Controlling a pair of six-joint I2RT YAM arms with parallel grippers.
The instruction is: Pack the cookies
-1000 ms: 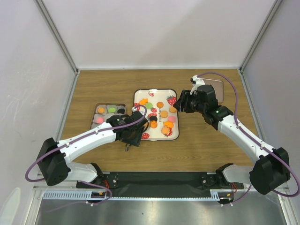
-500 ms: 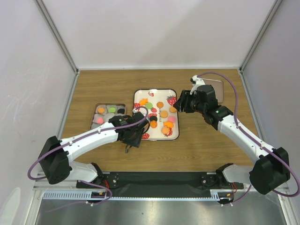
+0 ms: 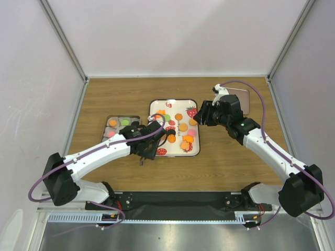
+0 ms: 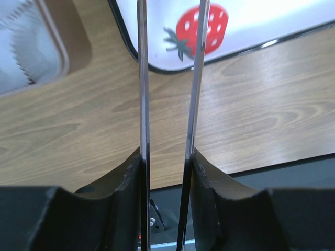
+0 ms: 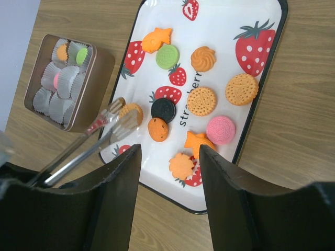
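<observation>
Left jaws pinch tongs (image 5: 124, 124) by an orange cookie (image 5: 135, 110); right jaws spread above tray (image 5: 225, 31).

The scene is enclosed by plain white panels: a back wall (image 3: 172, 36), a left wall (image 3: 31, 115) and a right wall (image 3: 314, 104). At the two far corners the panels are joined by slanting metal frame bars (image 3: 64, 41). A wooden desk (image 3: 104, 94) of light brown grain is set within them. Its near edge is covered by a black strip (image 3: 178, 200), and a brushed metal surface (image 3: 172, 235) is seen in front of that. Everything is lit evenly, and only soft shadows are cast on the wood.
</observation>
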